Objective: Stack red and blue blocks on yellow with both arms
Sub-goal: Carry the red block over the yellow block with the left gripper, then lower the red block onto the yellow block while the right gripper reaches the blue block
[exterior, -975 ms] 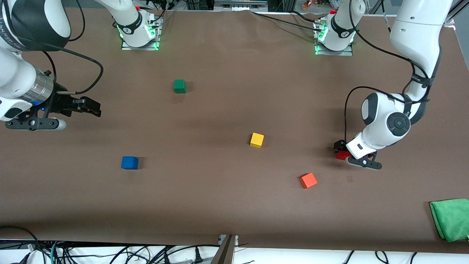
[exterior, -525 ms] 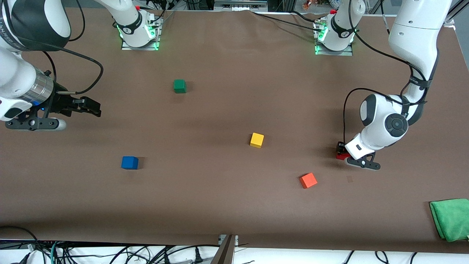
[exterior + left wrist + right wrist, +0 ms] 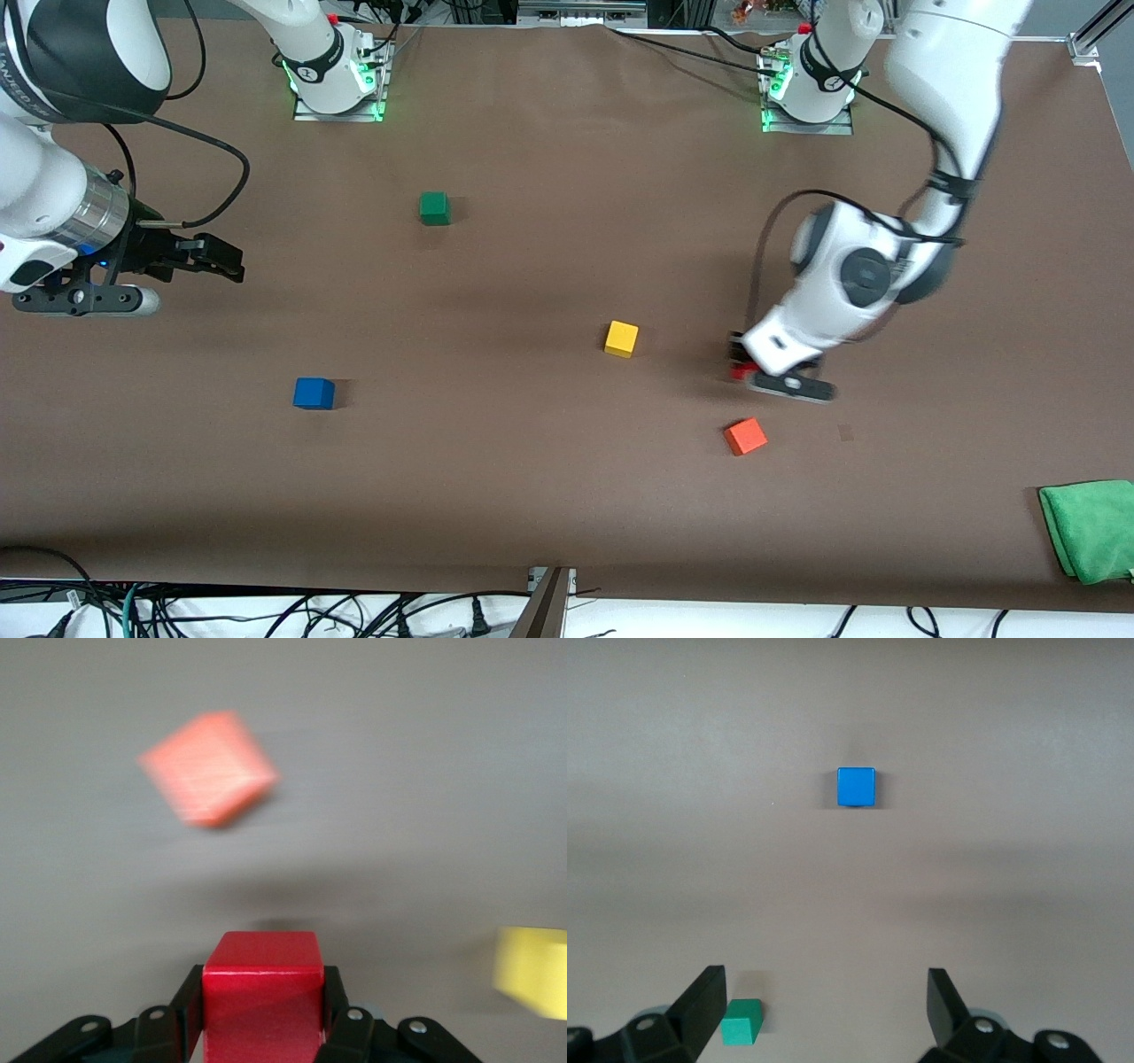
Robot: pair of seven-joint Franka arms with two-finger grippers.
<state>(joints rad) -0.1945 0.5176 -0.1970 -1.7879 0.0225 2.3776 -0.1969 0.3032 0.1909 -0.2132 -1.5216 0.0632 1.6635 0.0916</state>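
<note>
We saw the left gripper [image 3: 742,368] clamped on the red block [image 3: 262,999], a plain matte cube held square between the fingers, over the table [image 3: 549,496] between the yellow cube [image 3: 621,338] and orange cube [image 3: 745,436]. The right gripper [image 3: 213,260] waited with fingers spread, the blue block [image 3: 314,392] lying flat toward its end.

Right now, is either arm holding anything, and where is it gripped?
The left gripper holds the red block, jaws shut on two opposite side faces, above the table. The right gripper is open and holds nothing.
</note>
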